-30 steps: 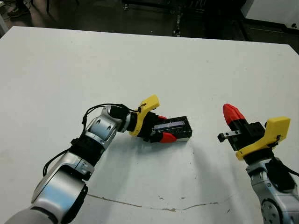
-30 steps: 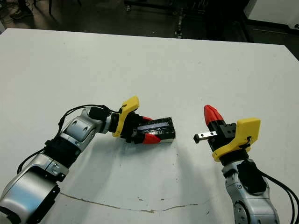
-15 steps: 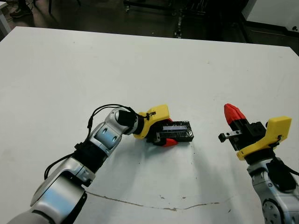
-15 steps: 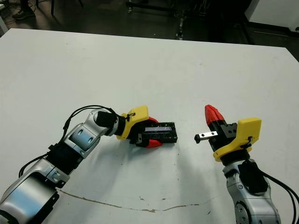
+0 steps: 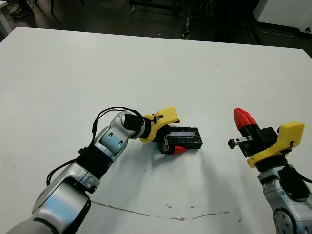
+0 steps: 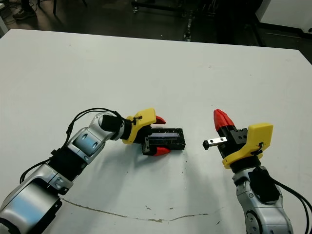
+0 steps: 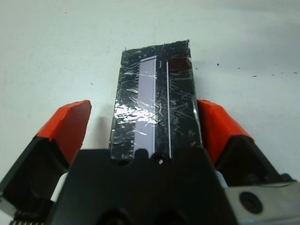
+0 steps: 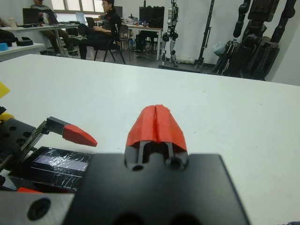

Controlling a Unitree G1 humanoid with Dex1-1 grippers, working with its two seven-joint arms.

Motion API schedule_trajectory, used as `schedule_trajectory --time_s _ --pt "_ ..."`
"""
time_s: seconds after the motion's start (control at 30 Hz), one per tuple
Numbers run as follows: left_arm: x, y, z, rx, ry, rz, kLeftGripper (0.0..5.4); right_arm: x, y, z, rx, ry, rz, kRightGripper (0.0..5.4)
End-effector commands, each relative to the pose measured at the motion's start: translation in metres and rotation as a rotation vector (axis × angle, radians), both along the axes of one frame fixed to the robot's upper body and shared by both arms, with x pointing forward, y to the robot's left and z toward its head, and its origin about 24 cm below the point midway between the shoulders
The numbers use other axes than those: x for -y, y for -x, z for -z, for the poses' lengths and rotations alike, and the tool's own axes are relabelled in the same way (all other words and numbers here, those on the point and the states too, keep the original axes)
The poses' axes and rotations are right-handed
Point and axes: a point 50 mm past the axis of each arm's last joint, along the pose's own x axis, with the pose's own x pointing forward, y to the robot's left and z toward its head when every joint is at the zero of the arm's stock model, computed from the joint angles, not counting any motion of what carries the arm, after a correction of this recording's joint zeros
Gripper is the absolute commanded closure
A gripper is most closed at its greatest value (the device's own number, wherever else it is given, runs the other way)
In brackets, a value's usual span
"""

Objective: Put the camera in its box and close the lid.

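White tabletop (image 5: pixel 146 68) filled most of the scene, with a dark room beyond its far edge. At the middle of it, the left gripper (image 7: pixel 143 126) lay low and nearly level, its jaws spread wide to either side of the lid (image 5: pixel 184 138), one red fingertip (image 7: pixel 68 124) standing clear of one long side and the other up against the opposite long side. The lid, black with a shiny crinkled top, rested flat on the tabletop, one end close against the gripper's black body. The left arm reached in from the near left, elbow bent, forearm angled toward the centre. Well apart on the right, the right gripper (image 5: pixel 242 118) hung above the tabletop with its jaws pressed together and holding nothing, pointing away from the robot. People sat at desks far beyond the tabletop.
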Motion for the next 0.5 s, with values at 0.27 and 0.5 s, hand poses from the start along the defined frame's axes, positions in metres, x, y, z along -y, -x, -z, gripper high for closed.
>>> schedule_trajectory --time_s 0.27,0.5 --pt "-0.013 0.020 0.033 -0.132 -0.106 0.016 0.01 0.003 0.001 0.001 -0.009 0.012 0.009 5.40" --pt "-0.060 0.024 0.020 -0.126 -0.098 -0.021 0.01 0.003 0.000 0.001 -0.005 0.010 -0.002 5.40"
